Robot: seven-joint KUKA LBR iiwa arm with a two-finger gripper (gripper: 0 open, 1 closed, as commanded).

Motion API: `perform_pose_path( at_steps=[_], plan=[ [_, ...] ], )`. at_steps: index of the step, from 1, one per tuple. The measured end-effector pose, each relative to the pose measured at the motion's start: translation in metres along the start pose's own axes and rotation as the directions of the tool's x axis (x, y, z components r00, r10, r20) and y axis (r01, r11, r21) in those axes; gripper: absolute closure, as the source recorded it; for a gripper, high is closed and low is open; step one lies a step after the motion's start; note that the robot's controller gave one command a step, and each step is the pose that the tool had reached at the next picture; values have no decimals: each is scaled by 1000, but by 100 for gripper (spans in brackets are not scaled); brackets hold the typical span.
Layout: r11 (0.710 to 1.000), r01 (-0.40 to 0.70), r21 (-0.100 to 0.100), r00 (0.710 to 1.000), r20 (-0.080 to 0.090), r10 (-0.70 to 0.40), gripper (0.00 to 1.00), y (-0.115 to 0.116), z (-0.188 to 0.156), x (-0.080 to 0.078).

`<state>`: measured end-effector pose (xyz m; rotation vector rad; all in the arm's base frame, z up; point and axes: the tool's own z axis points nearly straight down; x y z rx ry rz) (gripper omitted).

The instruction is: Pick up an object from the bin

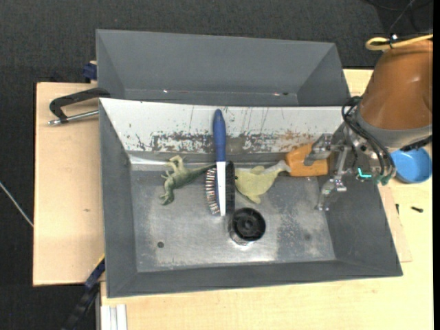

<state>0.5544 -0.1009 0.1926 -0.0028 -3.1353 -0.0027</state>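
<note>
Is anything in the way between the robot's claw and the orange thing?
Nothing visible is in the way. The gripper sits right beside the orange thing. The pale yellow thing lies on the orange thing's other side, away from the gripper.

A long brush with a blue plastic handle and a white bristle head (220, 158) lies lengthwise, handle toward the top of the view. Just left of its head sprawls a green rubbery toy lizard (176, 177). Just right of the head sits a crumpled pale-yellow soft lump (254, 183). Below the head and slightly right stands a round black disc on a silvery base (247, 224).
</note>
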Motion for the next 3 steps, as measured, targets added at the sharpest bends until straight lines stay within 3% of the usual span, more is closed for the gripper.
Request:
perform_pose_path(
  at_steps=[1, 2, 3],
  plan=[
    [994, 113, 3, 994, 13, -113, 0, 68, 122, -43],
    [994, 110, 3, 994, 26, -110, 100, 67, 117, -46],
    [916, 400, 11, 916, 19, -400, 100, 47, -100, -30]
  ],
)
